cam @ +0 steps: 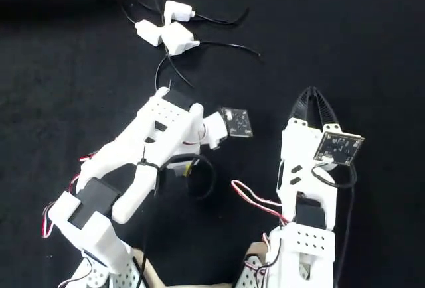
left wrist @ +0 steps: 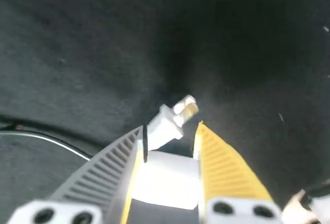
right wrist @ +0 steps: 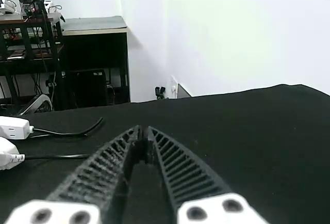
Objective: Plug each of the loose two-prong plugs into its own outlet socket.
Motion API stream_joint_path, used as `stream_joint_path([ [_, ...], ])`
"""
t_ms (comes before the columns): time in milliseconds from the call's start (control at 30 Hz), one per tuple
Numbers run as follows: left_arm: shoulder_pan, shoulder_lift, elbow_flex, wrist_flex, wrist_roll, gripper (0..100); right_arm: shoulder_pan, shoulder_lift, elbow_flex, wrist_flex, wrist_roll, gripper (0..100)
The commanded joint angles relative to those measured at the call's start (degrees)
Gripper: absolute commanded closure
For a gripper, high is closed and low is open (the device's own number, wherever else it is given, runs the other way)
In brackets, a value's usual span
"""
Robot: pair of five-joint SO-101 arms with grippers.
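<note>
The left claw [left wrist: 170,127] was still partly open around a white two-prong plug [left wrist: 174,116], whose prongs pointed out past the fingertips over the black table [left wrist: 77,53]. The right claw [right wrist: 145,133] was pressed shut and held nothing. The white corded blocks [cam: 169,32], likely the sockets, lay close together near the table's far edge. A clean insertion would probably need a firm grip and the prongs squared to the slots before pushing.
</note>
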Motion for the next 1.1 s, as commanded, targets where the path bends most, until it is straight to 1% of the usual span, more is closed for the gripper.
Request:
stream_joint_path([
  [0,-0.9,-1.9,-2.4,4.4,0.1,84,0.6,0.2,-0.1,0.1,-0.4,98.5],
  [67,-2.3,-1.9,-2.5,5.6,0.0,84,0.5,0.2,-0.1,0.2,-0.4,98.5],
  [167,-5.7,-1.9,-3.7,4.7,-0.3,83,0.5,0.2,-0.1,0.2,-0.4,98.5],
  [333,-9.2,-1.7,-3.6,2.4,-5.2,83,0.5,0.2,-0.1,0.2,-0.4,98.5],
  [500,-8.7,1.7,-2.7,-1.3,-6.4,84,0.5,0.2,-0.1,0.2,-0.4,98.5],
  [600,-6.8,4.7,-3.4,-3.1,-6.4,84,0.5,0.2,-0.1,0.2,-0.4,98.5],
  [767,-4.3,8.8,-7.3,-3.1,-7.2,84,0.5,0.2,-0.1,0.2,-0.4,98.5],
  [900,-4.4,10.6,-9.6,-3.0,-11.2,84,0.5,0.2,-0.1,0.2,-0.4,98.5],
  [1067,-4.4,12.7,-9.8,-3.0,-11.4,85,0.5,0.2,-0.1,0.2,-0.4,98.5],
])
